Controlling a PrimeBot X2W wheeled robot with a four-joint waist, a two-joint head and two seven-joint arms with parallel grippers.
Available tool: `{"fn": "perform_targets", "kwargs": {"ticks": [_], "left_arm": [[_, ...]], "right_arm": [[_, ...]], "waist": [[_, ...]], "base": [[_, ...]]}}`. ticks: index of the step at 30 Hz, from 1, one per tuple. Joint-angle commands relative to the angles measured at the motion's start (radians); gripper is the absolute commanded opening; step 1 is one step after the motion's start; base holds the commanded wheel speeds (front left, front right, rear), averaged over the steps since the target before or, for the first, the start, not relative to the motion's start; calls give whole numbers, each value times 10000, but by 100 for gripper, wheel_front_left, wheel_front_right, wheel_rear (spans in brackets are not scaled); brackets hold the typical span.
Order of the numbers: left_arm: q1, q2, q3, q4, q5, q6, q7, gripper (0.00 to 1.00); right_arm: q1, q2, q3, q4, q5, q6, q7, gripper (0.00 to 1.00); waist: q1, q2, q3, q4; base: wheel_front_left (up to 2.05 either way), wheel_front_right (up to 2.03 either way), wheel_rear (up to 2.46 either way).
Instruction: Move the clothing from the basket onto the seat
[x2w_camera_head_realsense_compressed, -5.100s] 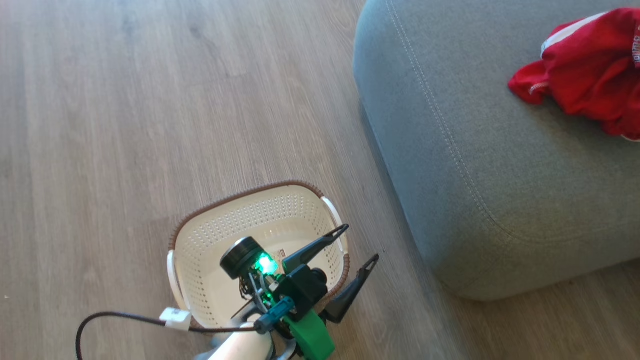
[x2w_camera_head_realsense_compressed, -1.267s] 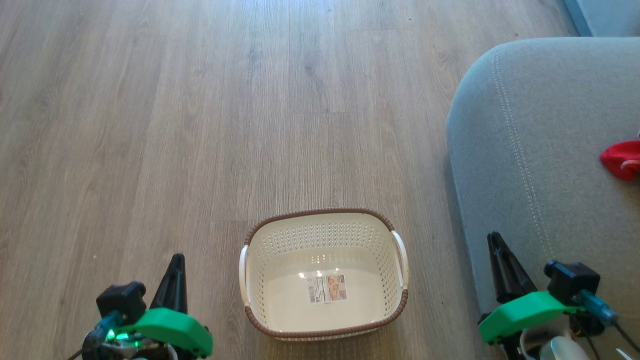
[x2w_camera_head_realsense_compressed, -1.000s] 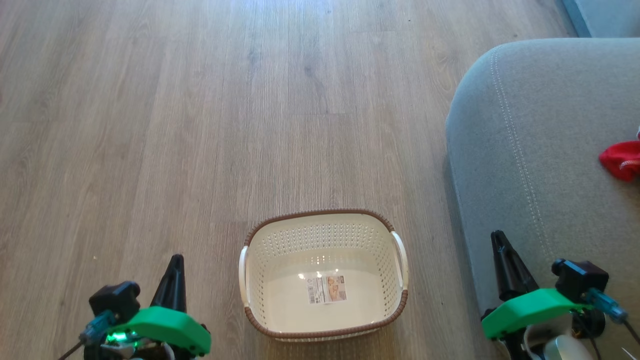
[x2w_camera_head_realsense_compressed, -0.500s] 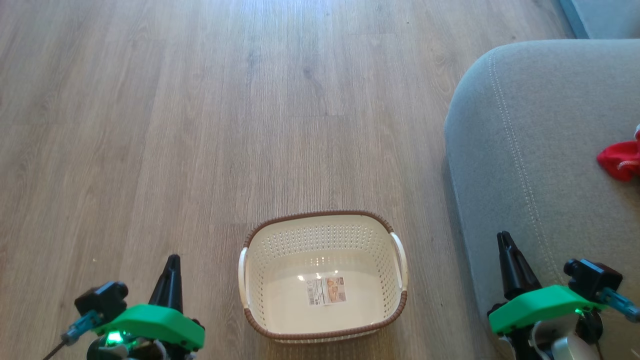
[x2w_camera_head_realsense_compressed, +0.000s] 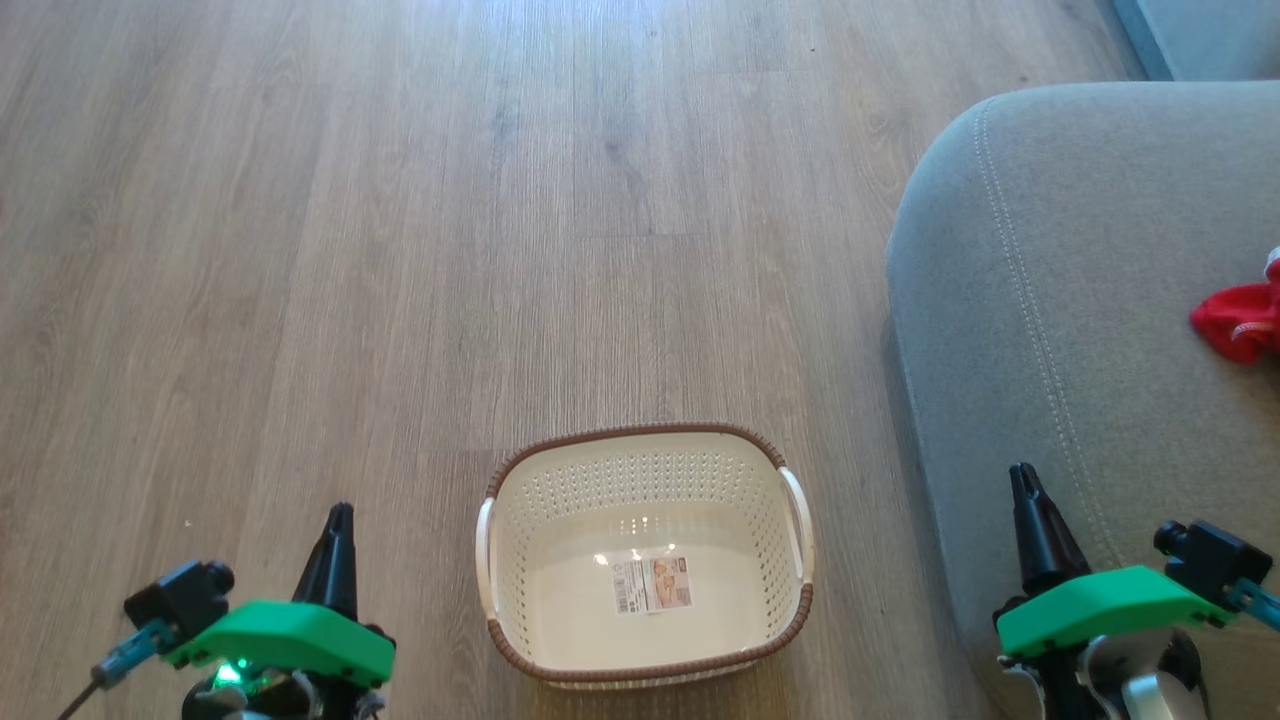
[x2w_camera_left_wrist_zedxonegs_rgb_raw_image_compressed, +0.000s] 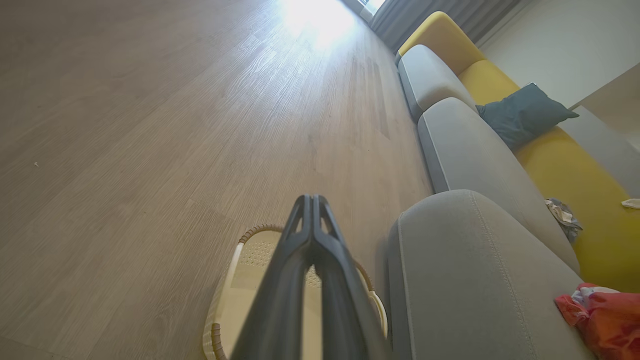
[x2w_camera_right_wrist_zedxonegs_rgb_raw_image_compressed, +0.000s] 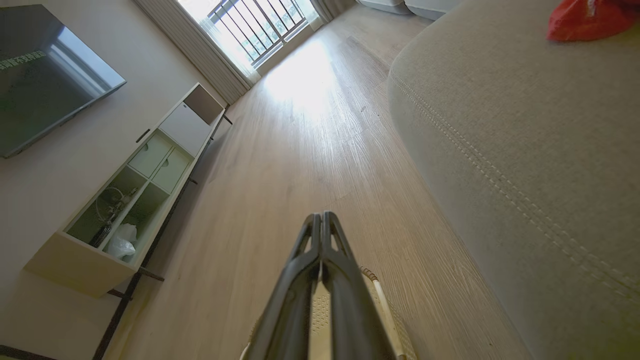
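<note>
Head view, left gripper (x2w_camera_head_realsense_compressed: 340, 514): at 7 o'clock, jaws clenched on nothing, fingers pointing to 12 above the floor (x2w_camera_head_realsense_compressed: 400, 250).
right gripper (x2w_camera_head_realsense_compressed: 1022, 478): at 4 o'clock, jaws pressed together, holding nothing, tip seen against the seat's near edge.
basket (x2w_camera_head_realsense_compressed: 640, 433): at 6 o'clock between the grippers, upright on the floor, a sticker (x2w_camera_head_realsense_compressed: 652, 583) on its bottom.
seat (x2w_camera_head_realsense_compressed: 1080, 300): at 3 o'clock, near the basket's right handle but apart from it.
clothing (x2w_camera_head_realsense_compressed: 1235, 322): red-and-white heap on the seat, at 3 o'clock by the frame edge, well apart from the basket.
left wrist view: closed fingers cross the basket's rim (x2w_camera_left_wrist_zedxonegs_rgb_raw_image_compressed: 250, 235); clothing (x2w_camera_left_wrist_zedxonegs_rgb_raw_image_compressed: 600, 315) at 4 o'clock on the seat; farther off, a dark pillow (x2w_camera_left_wrist_zedxonegs_rgb_raw_image_compressed: 520, 115) at 2 o'clock on a yellow sofa (x2w_camera_left_wrist_zedxonegs_rgb_raw_image_compressed: 575, 170).
right wrist view: closed fingers at 6 o'clock; clothing (x2w_camera_right_wrist_zedxonegs_rgb_raw_image_compressed: 585, 20) at 1 o'clock on the seat; cabinet (x2w_camera_right_wrist_zedxonegs_rgb_raw_image_compressed: 140, 175) at 9, TV (x2w_camera_right_wrist_zedxonegs_rgb_raw_image_compressed: 45, 75) at 10, window (x2w_camera_right_wrist_zedxonegs_rgb_raw_image_compressed: 255, 22) at 12.
</note>
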Motion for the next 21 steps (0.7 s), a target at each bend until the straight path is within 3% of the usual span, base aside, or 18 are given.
{"fn": "perform_targets", "kwargs": {"ticks": [1,21], "left_arm": [[-493,20,221,-358,-204,-66,55,0],[-599,23,516,-441,-2275,-307,645,0]], "right_arm": [[-497,-40,-1,-379,240,-1,94,0],[-609,-9,-241,-437,2361,-1,659,0]], "waist": [[0,0,-3,-1],[0,0,-78,-41]], "base": [[0,0,0],[0,0,0]]}}
